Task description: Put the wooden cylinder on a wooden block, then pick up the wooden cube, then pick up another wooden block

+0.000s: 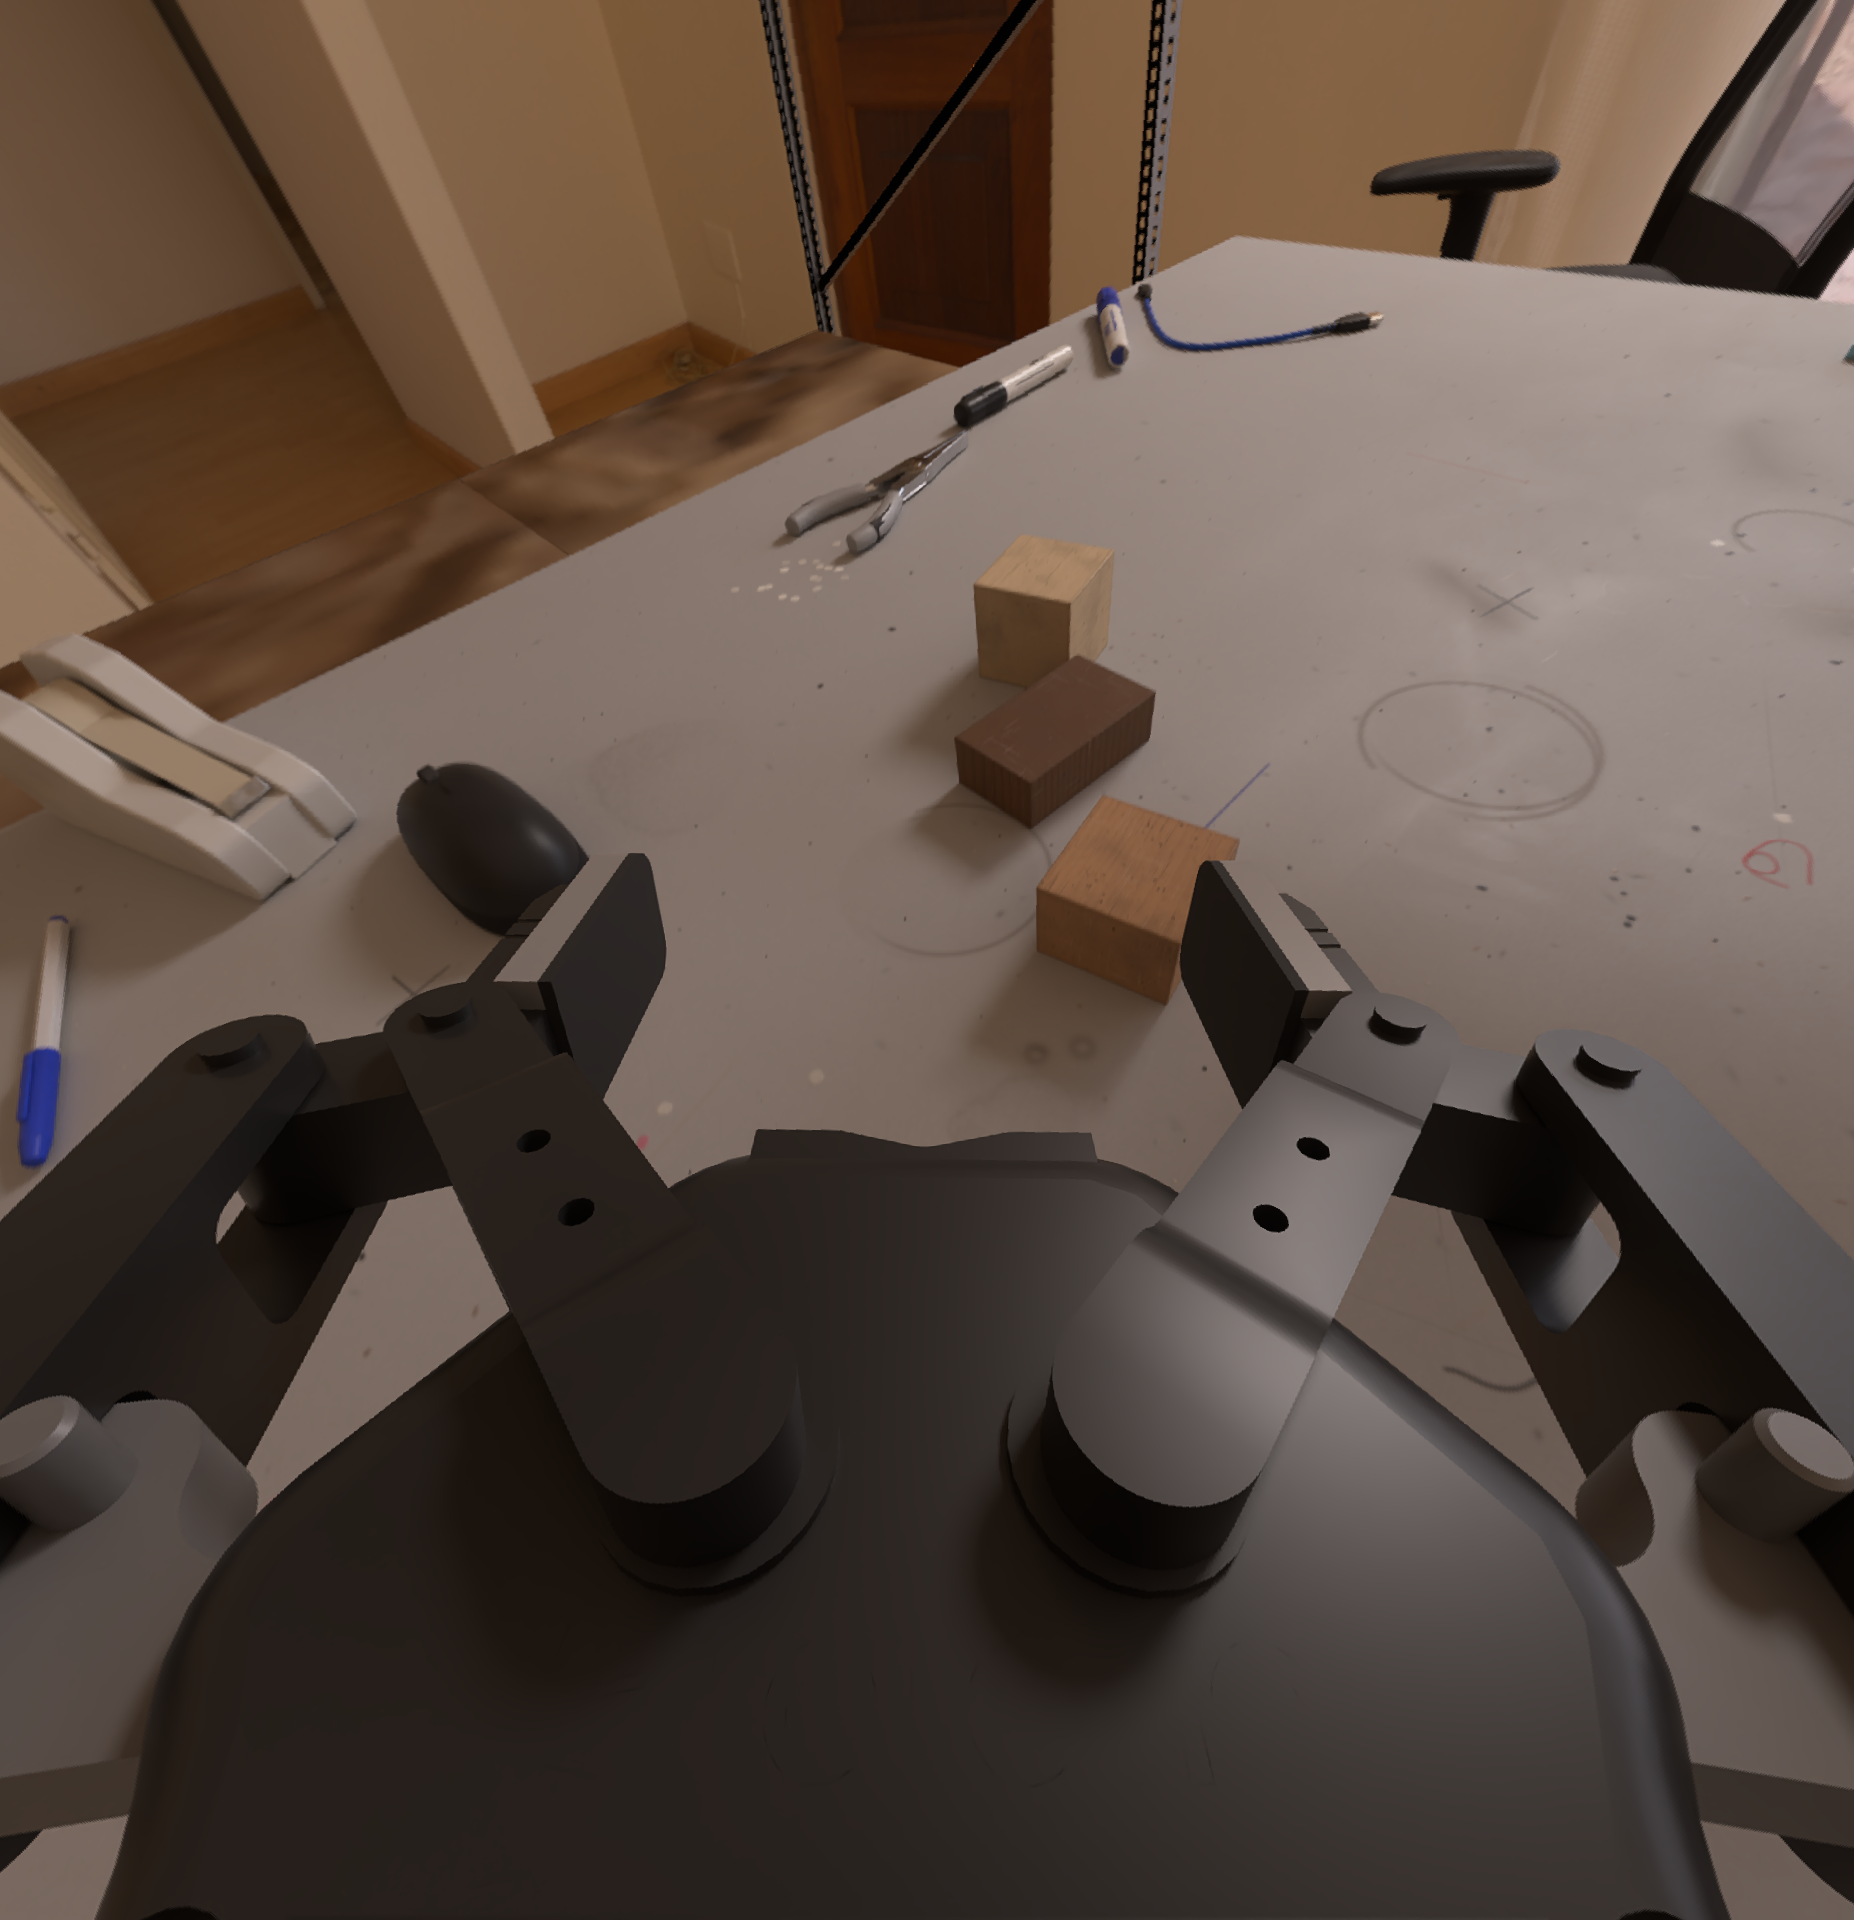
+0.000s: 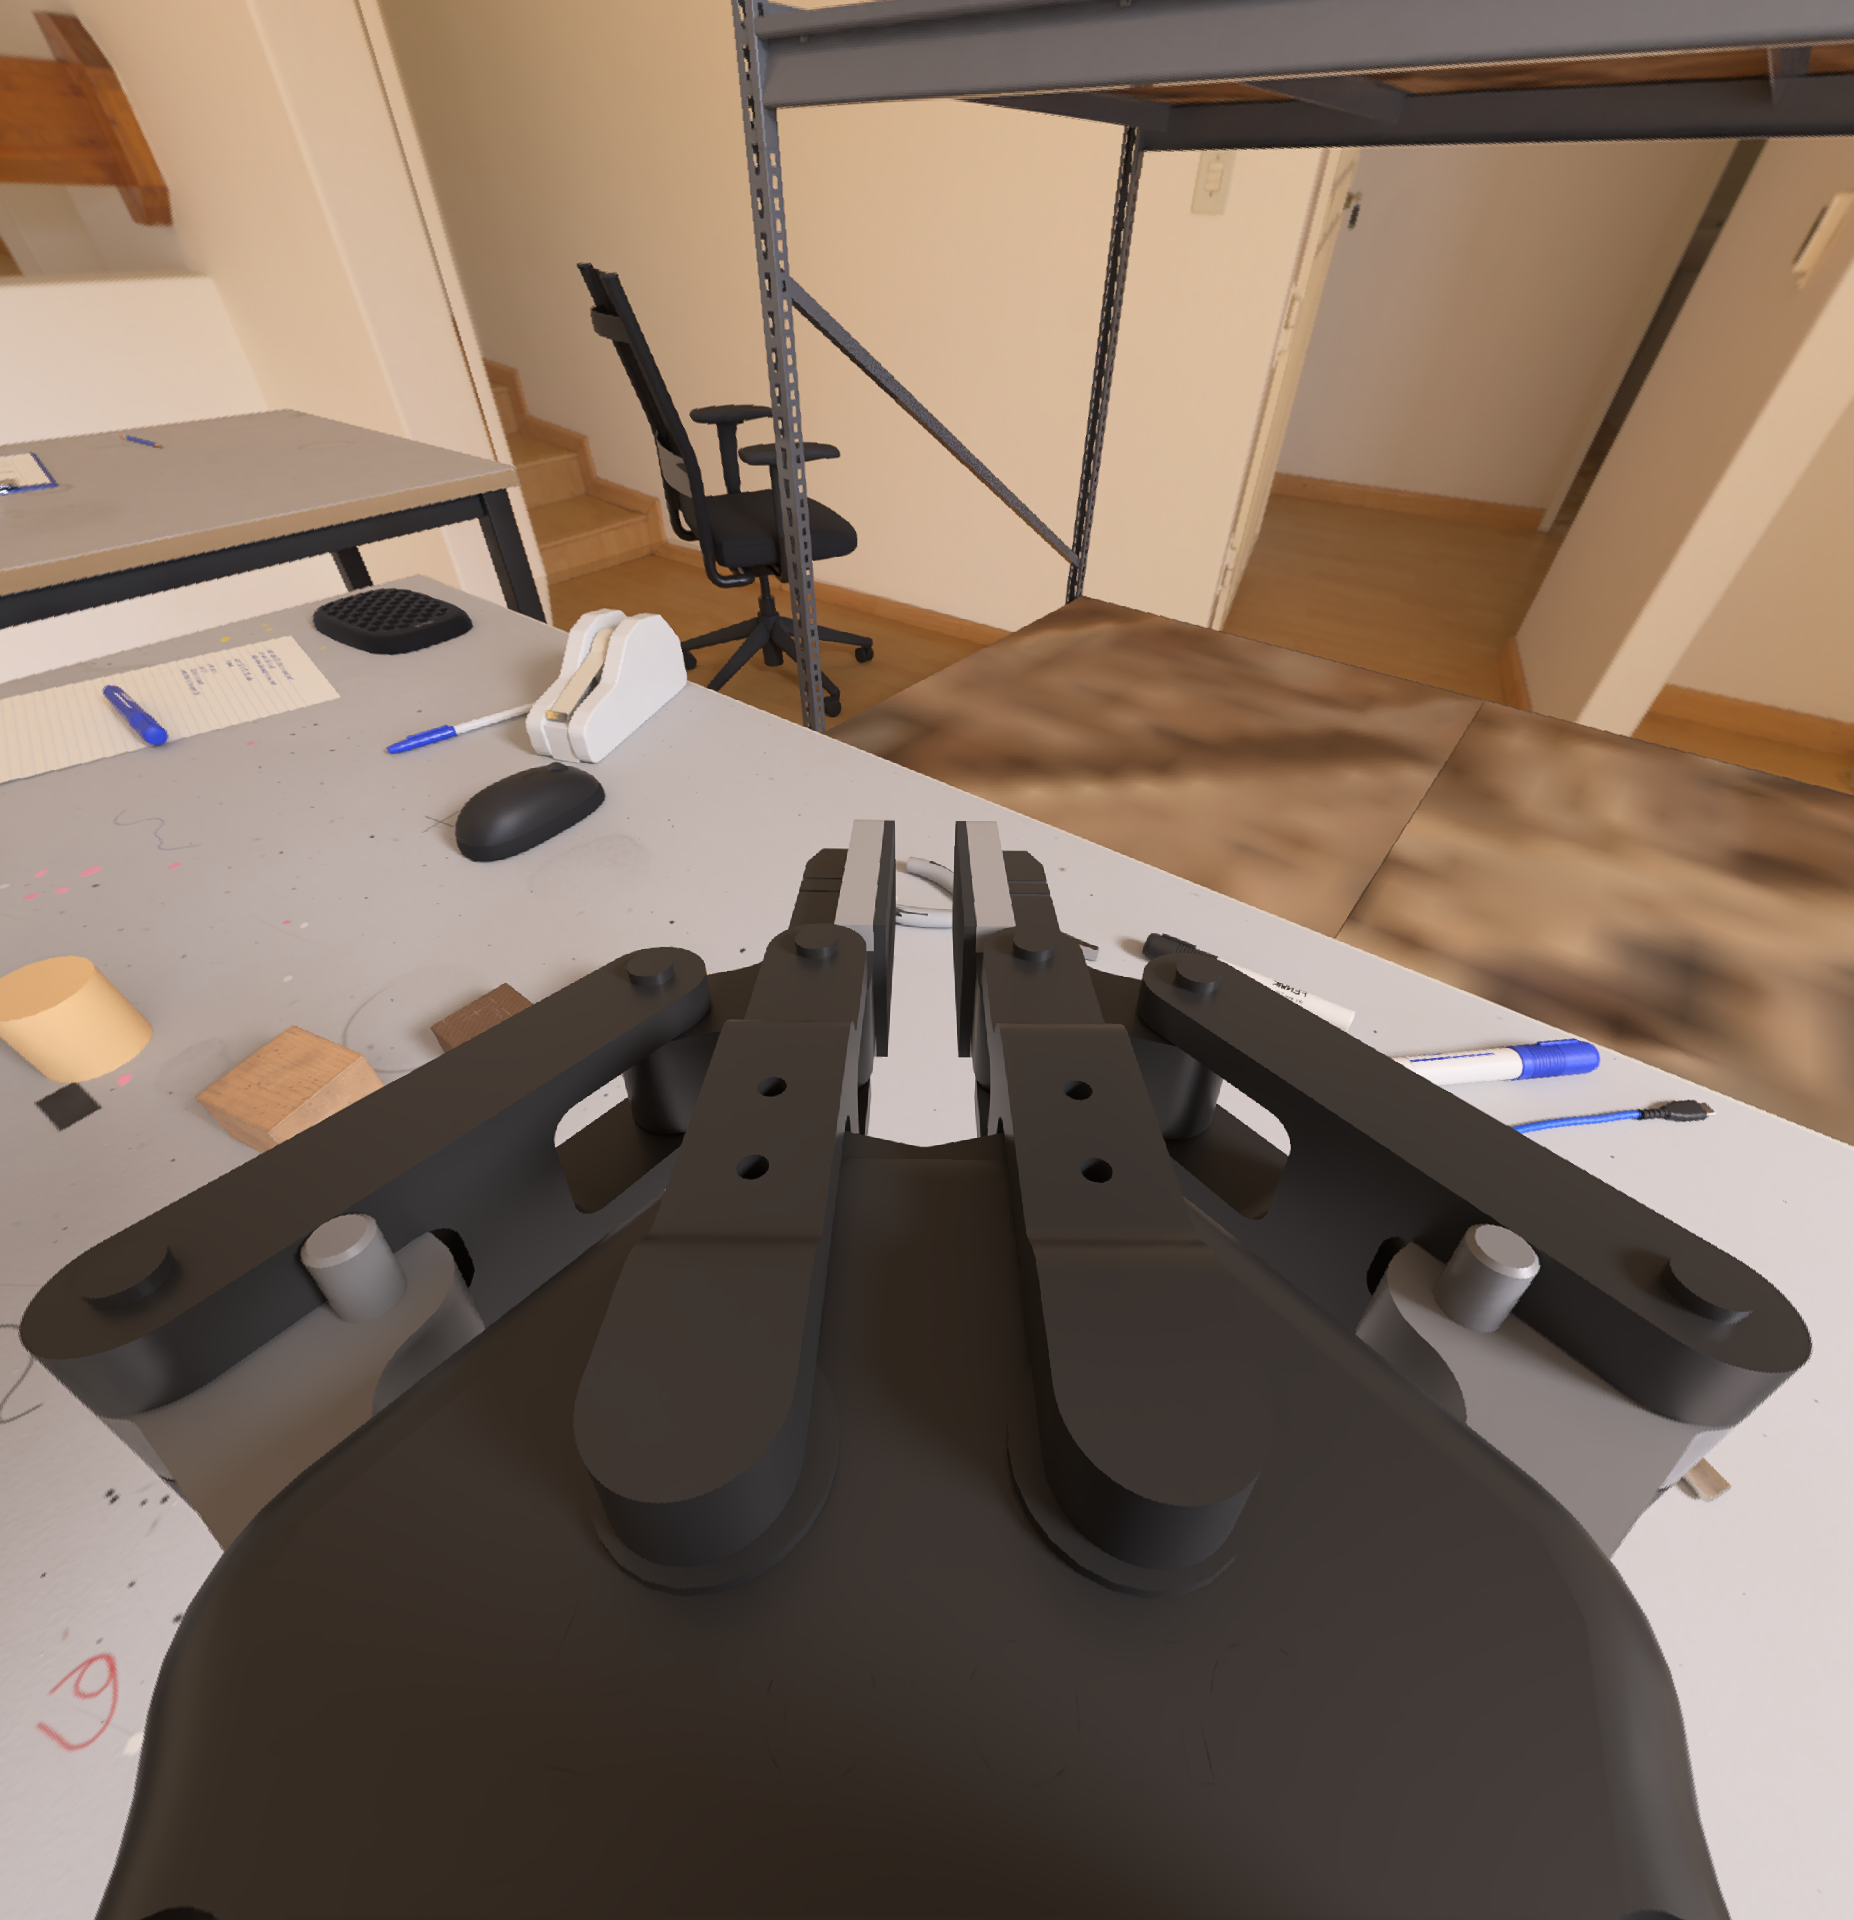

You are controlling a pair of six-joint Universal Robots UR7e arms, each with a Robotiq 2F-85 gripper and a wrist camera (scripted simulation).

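Note:
In the left wrist view, three wooden blocks lie in a row on the grey table (image 1: 1422,499): a pale cube (image 1: 1042,608) farthest, a dark brown block (image 1: 1053,738), and a mid-brown block (image 1: 1110,894) nearest. My left gripper (image 1: 923,935) is open and empty above the table; its right finger (image 1: 1240,951) is beside the mid-brown block. In the right wrist view, a pale wooden cylinder (image 2: 61,1018) stands at the far left, next to the mid-brown block (image 2: 284,1081) and a corner of the dark block (image 2: 481,1013). My right gripper (image 2: 923,873) is shut and empty, with a narrow slit between its pads.
A black mouse (image 1: 487,842), white tape dispenser (image 1: 154,769), blue pen (image 1: 45,1039), pliers (image 1: 881,488), two markers (image 1: 1011,384) and a blue cable (image 1: 1245,332) lie around the blocks. The table's far edge is close beyond the pliers. An office chair (image 2: 736,499) and a shelf frame (image 2: 777,364) stand past it.

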